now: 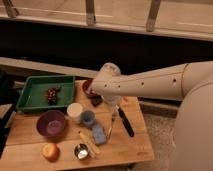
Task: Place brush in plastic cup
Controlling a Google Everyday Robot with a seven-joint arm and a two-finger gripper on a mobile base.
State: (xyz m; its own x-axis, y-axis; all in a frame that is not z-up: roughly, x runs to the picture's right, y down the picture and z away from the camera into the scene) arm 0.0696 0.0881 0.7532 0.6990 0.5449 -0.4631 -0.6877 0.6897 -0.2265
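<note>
The brush (126,122) hangs from my gripper over the right part of the wooden table (132,147), black handle pointing to the front right and its head toward the back. A thin silver fork (110,125) lies just left of it. A white cup (75,111) and a small blue cup (88,118) stand upright side by side at the table's middle. My gripper (114,103) hangs below the wrist, at the brush's head, right of the cups. It holds the brush.
A green tray (31,100) with dark grapes (51,94) is at the back left. A purple bowl (51,123), an apple (50,151), a small metal cup (81,150), pale wooden sticks (89,142) and a blue sponge-like piece (98,134) fill the front. A dark red bowl (88,88) is partly hidden behind my arm.
</note>
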